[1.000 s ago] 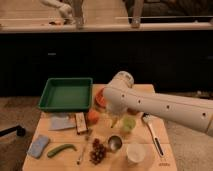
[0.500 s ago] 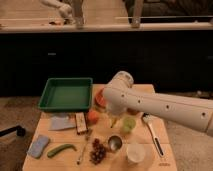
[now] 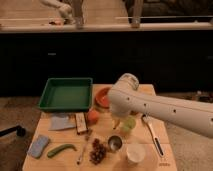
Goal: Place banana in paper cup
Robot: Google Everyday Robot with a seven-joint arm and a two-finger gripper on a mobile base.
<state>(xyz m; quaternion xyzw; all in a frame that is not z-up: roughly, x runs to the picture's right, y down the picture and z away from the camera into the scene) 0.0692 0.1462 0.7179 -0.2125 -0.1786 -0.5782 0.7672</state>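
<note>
My white arm [image 3: 150,102] reaches in from the right and bends over the middle of the wooden table [image 3: 145,90]. My gripper is hidden under that bend, and it is shut. A small pale-yellow piece [image 3: 117,123] shows just below the arm, left of the light-green cup [image 3: 129,124]. I cannot tell whether it is the banana or whether anything is held. The white paper cup [image 3: 135,152] stands upright near the table's front edge, below the arm.
A green tray [image 3: 66,93] sits at the back left, an orange bowl [image 3: 102,97] beside it. Also on the table are an orange fruit [image 3: 93,116], a dark metal cup [image 3: 114,143], grapes [image 3: 98,151], a green vegetable [image 3: 61,150], a blue sponge [image 3: 39,146] and a utensil [image 3: 152,132].
</note>
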